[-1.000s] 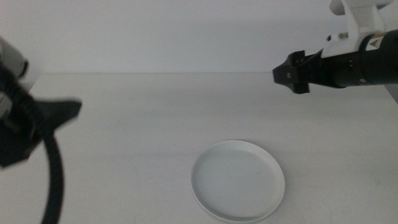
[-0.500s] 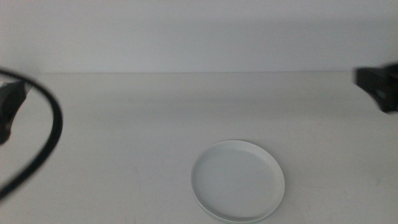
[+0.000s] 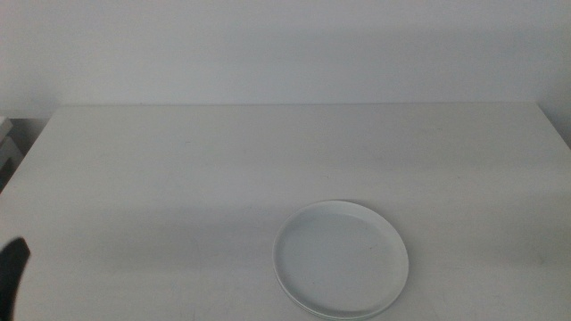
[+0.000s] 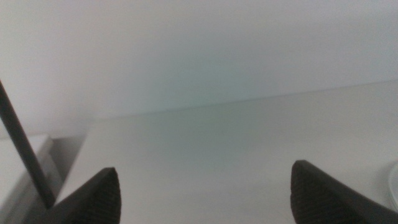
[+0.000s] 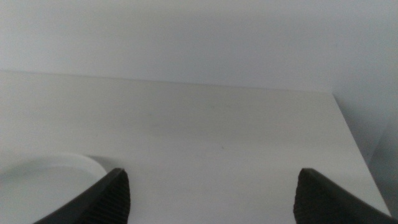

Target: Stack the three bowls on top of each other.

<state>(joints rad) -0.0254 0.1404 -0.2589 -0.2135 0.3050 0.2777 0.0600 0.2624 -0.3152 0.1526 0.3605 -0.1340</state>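
Left gripper (image 4: pixel 205 190) and right gripper (image 5: pixel 211 193) gape wide; bowls (image 3: pixel 341 259) stacked.

The stack of shallow round white dishes (image 3: pixel 341 259) shows only its top dish whole; those beneath appear as thin rim slivers, colours unclear. Left of the stack, a dark shape (image 3: pixel 12 272) is cropped (which part, unclear). In the left wrist view the stack is cropped to a pale sliver (image 5: pixel 53 175).
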